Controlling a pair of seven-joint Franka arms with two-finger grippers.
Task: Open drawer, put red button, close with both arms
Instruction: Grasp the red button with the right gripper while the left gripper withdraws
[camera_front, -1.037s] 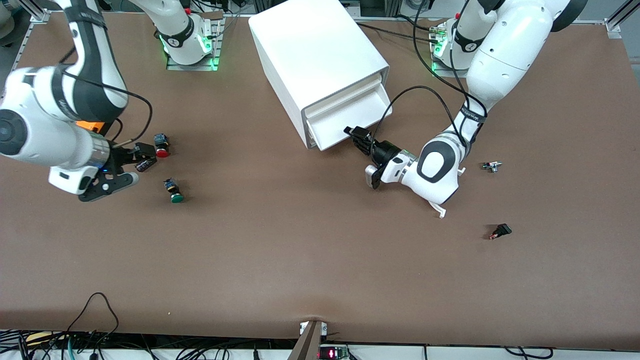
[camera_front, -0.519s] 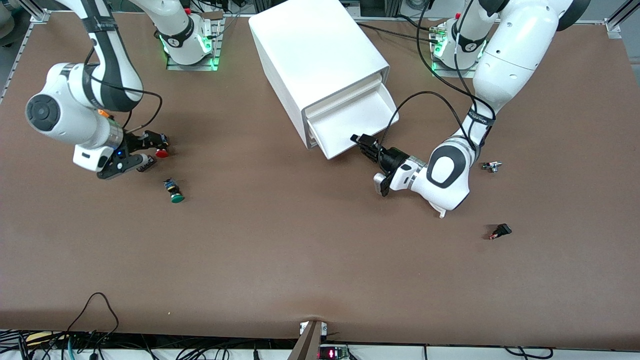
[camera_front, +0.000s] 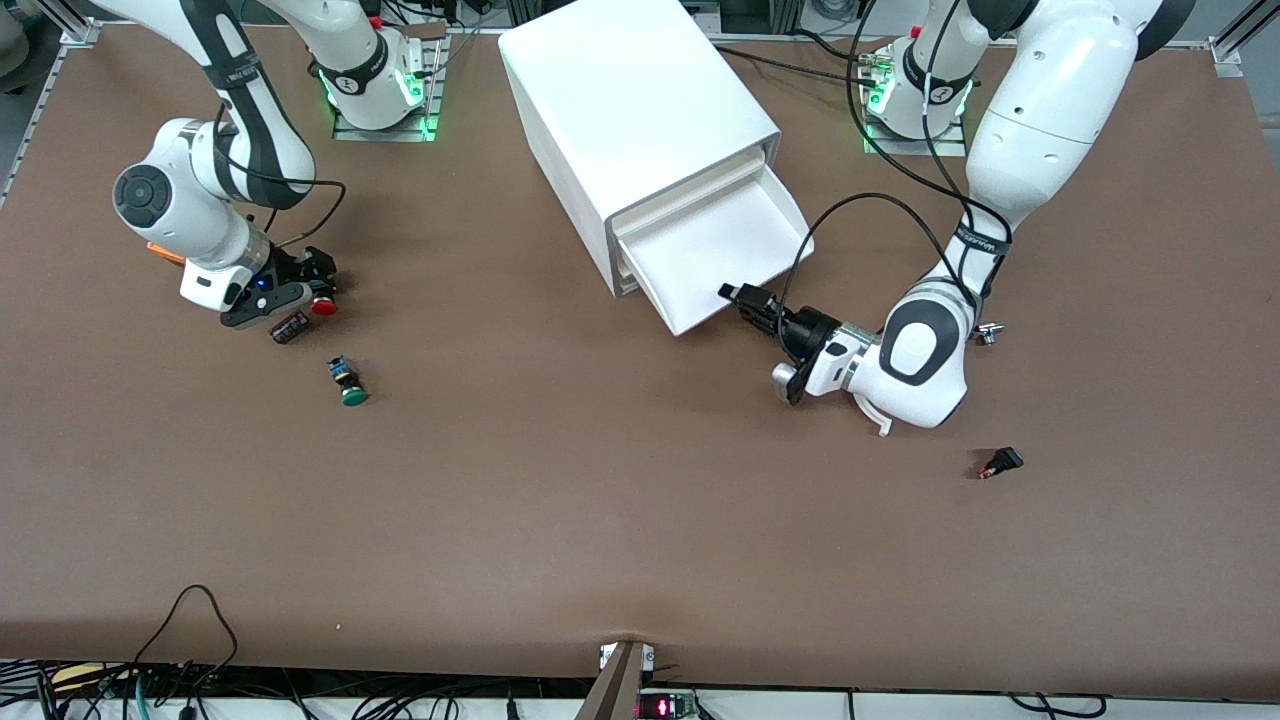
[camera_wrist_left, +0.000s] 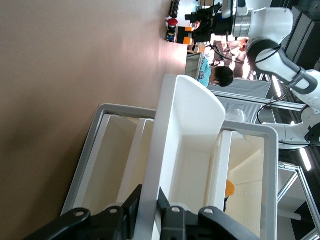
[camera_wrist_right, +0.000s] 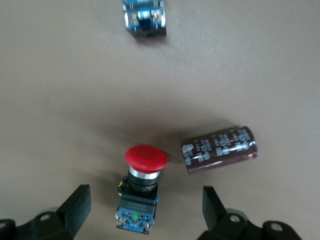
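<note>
Count on table: 2 arms, 1 cabinet, 5 small parts.
Arms: left arm (camera_front: 1030, 130), right arm (camera_front: 215, 150). One white cabinet (camera_front: 630, 110); three drawers, only the middle drawer (camera_front: 725, 250) out. Push buttons: 2, red button (camera_front: 322, 305) and green button (camera_front: 348, 383). One dark cylinder (camera_front: 289, 327), one small metal part (camera_front: 985, 333), one small black part (camera_front: 1003, 462).

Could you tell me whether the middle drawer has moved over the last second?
Yes. The drawer has slid farther out of the cabinet, toward the front camera, pulled by the left gripper shut on its front edge.
</note>
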